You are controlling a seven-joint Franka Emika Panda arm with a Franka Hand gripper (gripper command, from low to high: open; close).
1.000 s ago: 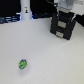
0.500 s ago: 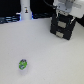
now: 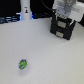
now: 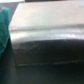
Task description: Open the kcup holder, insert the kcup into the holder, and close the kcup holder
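White tabletop point(image 3: 40, 50) fills most of the exterior view, with a dark strip of background behind it. One pod point(image 3: 22, 64), green on top, lies alone on the table near the front, well apart from everything else, probably waiting there because the box has to be opened first. One black box point(image 3: 62, 29) with drawer-like fronts stands toward the exterior view's right at the back, and the single white gripper point(image 3: 63, 10) hangs right over its top, likely placed there to reach the lid or a drawer. Whether its jaws are apart or together I cannot tell, since they are blurred against the box. The wrist view shows something teal-green at the left edge and a dark, shiny slab with a rounded edge, probably the box seen close. One tall white post point(image 3: 25, 11) stands at the back left
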